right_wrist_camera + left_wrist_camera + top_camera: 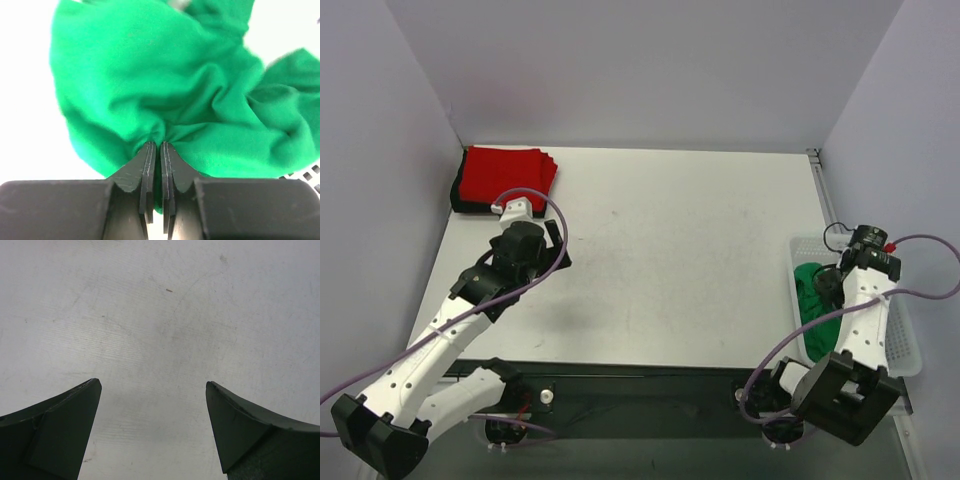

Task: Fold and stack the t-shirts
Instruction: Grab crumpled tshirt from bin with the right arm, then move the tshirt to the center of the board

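Fingers (148,167) pinching green t-shirt (165,85), right arm (861,305) folded

My left end effector (154,385) hangs wide open, pointing down. My right end effector (155,146) is pinched tight on the green shirt (165,85).

A white table (670,260) is seen, matte and lightly scuffed, with a few small dark specks scattered over its middle. A white mesh basket (908,345) is set at the table's right edge, toward the near corner. A black strip (650,385) is laid along the table's near edge. The table's far and side edges are enclosed by pale walls (640,70).
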Controlling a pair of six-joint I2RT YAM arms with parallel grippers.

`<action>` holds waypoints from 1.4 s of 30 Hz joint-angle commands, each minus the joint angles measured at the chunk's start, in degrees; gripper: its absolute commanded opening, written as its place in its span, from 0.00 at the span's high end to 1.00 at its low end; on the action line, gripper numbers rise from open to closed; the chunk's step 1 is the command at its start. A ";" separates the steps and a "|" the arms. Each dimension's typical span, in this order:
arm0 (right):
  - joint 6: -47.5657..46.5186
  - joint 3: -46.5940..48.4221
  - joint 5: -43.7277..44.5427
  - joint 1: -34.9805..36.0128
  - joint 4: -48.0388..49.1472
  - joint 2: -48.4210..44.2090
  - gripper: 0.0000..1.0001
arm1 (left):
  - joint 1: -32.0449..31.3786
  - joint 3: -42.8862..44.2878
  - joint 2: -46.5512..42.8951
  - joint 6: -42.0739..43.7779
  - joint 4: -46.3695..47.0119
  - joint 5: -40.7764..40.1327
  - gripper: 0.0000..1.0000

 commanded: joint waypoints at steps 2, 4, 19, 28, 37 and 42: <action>-2.61 9.11 -1.12 -0.53 -1.76 -8.59 1.00 | -0.08 0.05 -0.24 1.43 4.48 0.96 0.03; -2.53 14.19 -1.56 -0.53 -2.72 -10.96 1.00 | 0.00 0.22 0.11 2.66 5.01 1.22 0.03; 2.39 47.52 -10.78 13.95 2.36 -9.23 1.00 | 0.18 0.22 1.79 3.37 7.74 1.92 0.03; -3.31 69.13 -7.54 48.63 7.03 5.62 1.00 | 0.09 0.31 1.17 2.59 6.95 0.87 0.03; -5.07 68.92 -2.80 58.44 8.17 13.55 0.70 | 0.27 -1.79 -2.60 0.74 4.32 -1.59 0.03; -3.24 41.69 3.64 52.05 8.26 7.24 0.49 | 0.36 -4.16 -5.50 -0.05 1.60 -3.17 0.03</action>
